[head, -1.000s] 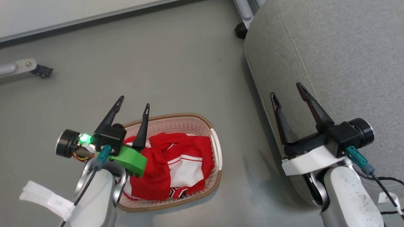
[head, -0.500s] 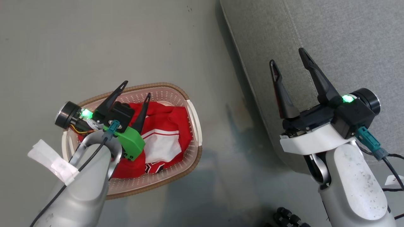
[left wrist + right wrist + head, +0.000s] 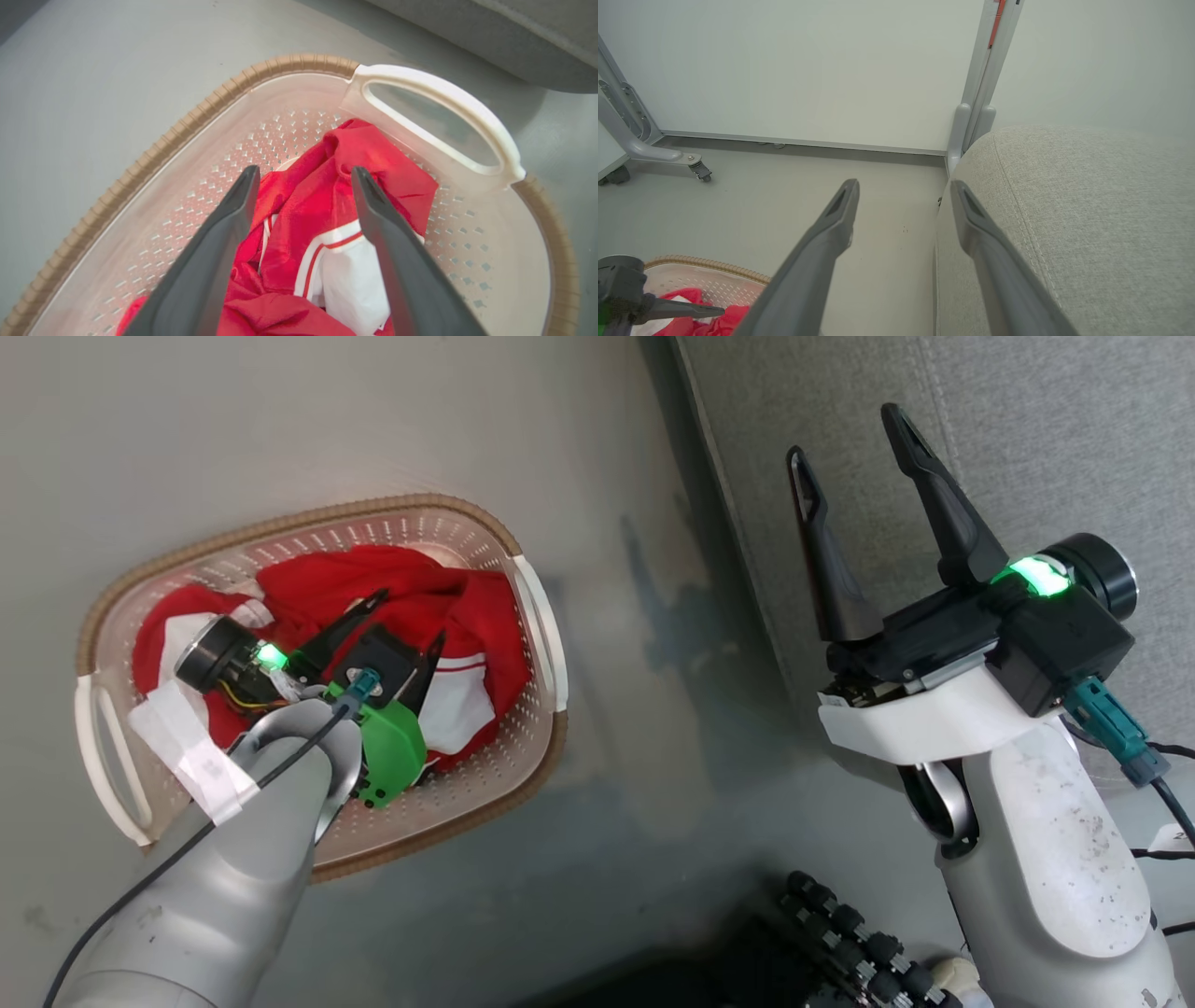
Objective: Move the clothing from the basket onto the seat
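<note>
The left gripper (image 3: pixel 408 619) has sunk from the far rim of the basket (image 3: pixel 392 532) into it at middle left, jaws wide and empty over the clothing (image 3: pixel 467 616) heaped there: a grasp seems next. The right gripper (image 3: pixel 842 432) waits open before the seat (image 3: pixel 1027 429) at upper right; bare floor (image 3: pixel 635 663) lies between.
</note>
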Available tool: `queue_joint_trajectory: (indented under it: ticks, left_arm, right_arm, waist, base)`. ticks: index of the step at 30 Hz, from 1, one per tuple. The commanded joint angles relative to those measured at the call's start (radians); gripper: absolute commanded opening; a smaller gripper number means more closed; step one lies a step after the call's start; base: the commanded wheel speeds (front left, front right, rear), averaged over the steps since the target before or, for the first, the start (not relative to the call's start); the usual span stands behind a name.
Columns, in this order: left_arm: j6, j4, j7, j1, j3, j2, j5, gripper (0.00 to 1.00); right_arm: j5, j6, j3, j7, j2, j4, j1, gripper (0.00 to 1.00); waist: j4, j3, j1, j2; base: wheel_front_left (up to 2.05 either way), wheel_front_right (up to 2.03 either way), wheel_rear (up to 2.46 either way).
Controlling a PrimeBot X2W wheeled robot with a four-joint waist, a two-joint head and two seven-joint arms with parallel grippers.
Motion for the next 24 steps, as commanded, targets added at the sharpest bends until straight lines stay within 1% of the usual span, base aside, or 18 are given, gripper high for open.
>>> queue_joint_trajectory:
  ticks: [1, 9, 15, 21, 24]
  left_arm:
    - [-0.004, 0.021, -0.001, -0.027, -0.013, 0.008, -0.014, 1.0]
    - [-0.004, 0.155, -0.001, -0.092, -0.128, -0.014, -0.113, 1.0]
    - [-0.004, 0.232, 0.001, -0.151, -0.225, -0.009, -0.173, 1.0]
    - [-0.004, 0.25, 0.02, -0.18, -0.309, -0.015, -0.246, 1.0]
    - [-0.004, 0.234, 0.04, -0.19, -0.352, -0.021, -0.309, 1.0]
  right_arm:
    - [0.008, 0.0, 0.002, -0.005, -0.002, -0.006, -0.012, 1.0]
    - [0.004, 0.0, 0.006, -0.005, -0.002, -0.022, -0.024, 1.0]
    - [0.012, 0.0, 0.009, -0.005, -0.002, -0.034, -0.029, 1.0]
    - [0.021, 0.0, 0.014, -0.005, -0.002, -0.041, -0.012, 1.0]
    - [0.021, 0.0, 0.015, -0.005, -0.002, -0.043, -0.005, 1.0]
  waist:
    - [-0.016, 0.049, -0.0001, 0.0]
    - [-0.02, 0.112, -0.0001, 0.0]
    - [-0.028, 0.162, -0.0001, 0.0]
    - [-0.033, 0.19, -0.0001, 0.0]
    - [-0.03, 0.199, -0.0001, 0.0]
  base:
    - [0.0, 0.0, 0.0]
    - [0.0, 0.0, 0.0]
    - [0.0, 0.0, 0.0]
    - [0.0, 0.0, 0.0]
    - [0.0, 0.0, 0.0]
